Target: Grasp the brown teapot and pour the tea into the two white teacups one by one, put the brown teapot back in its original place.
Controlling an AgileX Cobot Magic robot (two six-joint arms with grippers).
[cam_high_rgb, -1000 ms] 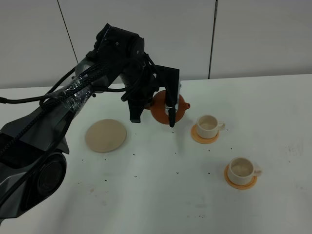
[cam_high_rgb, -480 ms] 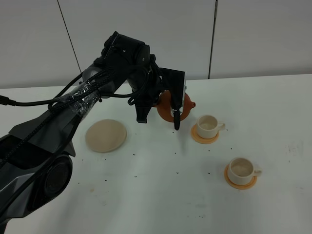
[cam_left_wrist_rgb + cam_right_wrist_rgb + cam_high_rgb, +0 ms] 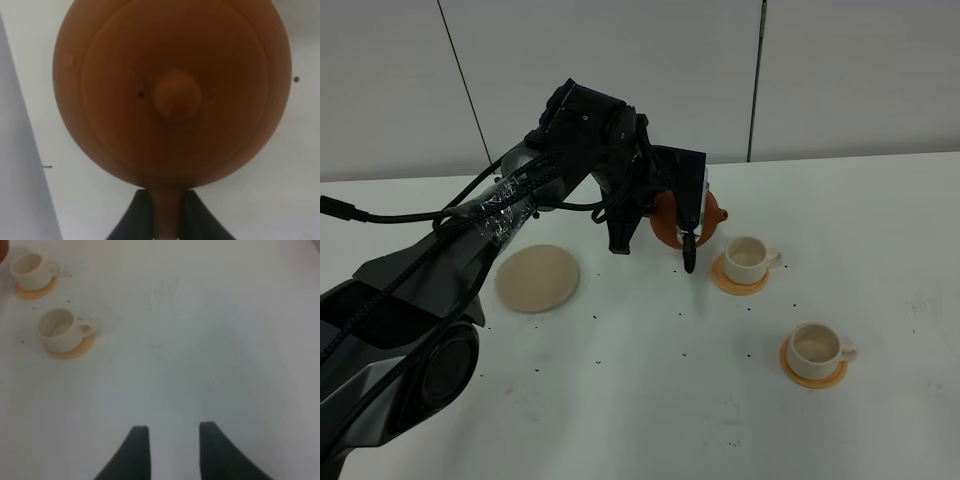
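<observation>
Jaws of the left gripper (image 3: 166, 220) are pinched narrow on the teapot (image 3: 712, 212) handle (image 3: 166, 212), so it's got the pot, lid on, held above the table (image 3: 650, 400). Leftmost is the beige saucer (image 3: 537, 278), bare, well apart from the pot. Pot's spout points right, just left of the far cup (image 3: 748, 258). Near cup (image 3: 817, 346) sits further right, each on an orange coaster (image 3: 813, 375). Right gripper (image 3: 174, 440) hangs over bare table, jaws apart, holding nothing.
</observation>
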